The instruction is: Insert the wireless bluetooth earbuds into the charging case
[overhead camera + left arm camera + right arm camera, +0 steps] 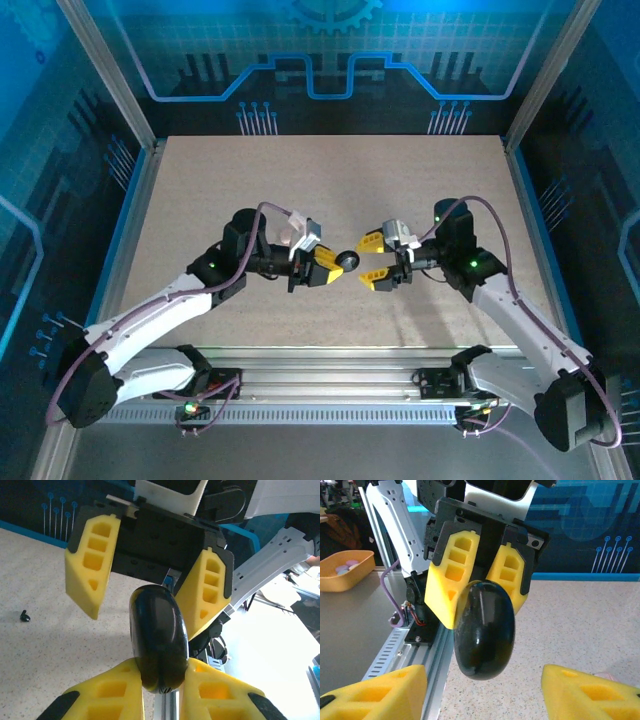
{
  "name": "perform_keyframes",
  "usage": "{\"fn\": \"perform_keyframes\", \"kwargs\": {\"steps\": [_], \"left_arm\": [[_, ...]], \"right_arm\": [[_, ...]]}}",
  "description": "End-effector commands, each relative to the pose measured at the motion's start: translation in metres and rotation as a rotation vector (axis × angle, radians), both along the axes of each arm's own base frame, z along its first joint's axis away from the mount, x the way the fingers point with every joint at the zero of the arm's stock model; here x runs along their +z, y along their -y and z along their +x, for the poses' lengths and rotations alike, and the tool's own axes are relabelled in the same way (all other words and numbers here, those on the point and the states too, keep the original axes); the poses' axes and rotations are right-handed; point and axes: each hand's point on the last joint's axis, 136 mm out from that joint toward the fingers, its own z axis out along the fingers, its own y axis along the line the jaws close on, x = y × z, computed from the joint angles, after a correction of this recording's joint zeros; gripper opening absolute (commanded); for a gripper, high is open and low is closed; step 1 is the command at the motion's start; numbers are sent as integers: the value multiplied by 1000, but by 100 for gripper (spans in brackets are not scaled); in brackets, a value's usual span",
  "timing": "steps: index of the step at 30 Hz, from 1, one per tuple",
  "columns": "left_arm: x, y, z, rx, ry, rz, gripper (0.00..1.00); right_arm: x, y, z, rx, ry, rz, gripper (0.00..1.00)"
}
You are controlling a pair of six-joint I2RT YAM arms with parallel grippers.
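Blue-lit panels with a circuit pattern enclose a speckled beige table (330,180), and two arms reach in from its near edge to meet close to the middle. The left arm (150,310) carries a rounded, glossy black case (347,262); the left jaws are clamped on it, gripping one end while the rest sticks out toward the right arm (520,320). In the left wrist view the case (159,640) stands on edge between the two yellow foam pads at the bottom, with its seam line facing the camera. The right jaws stand apart, facing the case from the opposite side; their yellow tips lie just beside its free end and are not seen touching it. In the right wrist view the case (485,630) hangs clear above the table, ahead of the two separated pads. One small black earbud (24,615) lies on the table, well apart from the case. An orange tray (345,572) sits beyond the table rail.
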Motion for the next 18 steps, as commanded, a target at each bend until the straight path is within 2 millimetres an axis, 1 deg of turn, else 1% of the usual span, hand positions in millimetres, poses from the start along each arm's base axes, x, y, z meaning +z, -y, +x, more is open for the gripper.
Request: {"fn": "perform_keyframes", "kwargs": {"steps": [1,6,8,9,10,15,18], "left_arm": [[12,-1,-8,-46,76,-46,18],[10,0,-7,-41,76,-41,18],[11,0,-7,-43,77,-42,18],[11,0,-6,-42,79,-43,18],[11,0,-6,-44,78,-42,17],[11,1,-6,-46,79,-42,17],[11,0,-6,-45,81,-42,18]], "right_arm": [[13,1,-3,51,-38,25,61],[18,-1,-9,110,-55,27,57],[14,-2,-13,130,-70,25,56],[23,-3,-12,140,-50,32,54],[24,-4,-14,156,-51,35,53],[29,-6,-19,209,-60,41,38],[31,-7,-19,232,-75,40,25]]}}
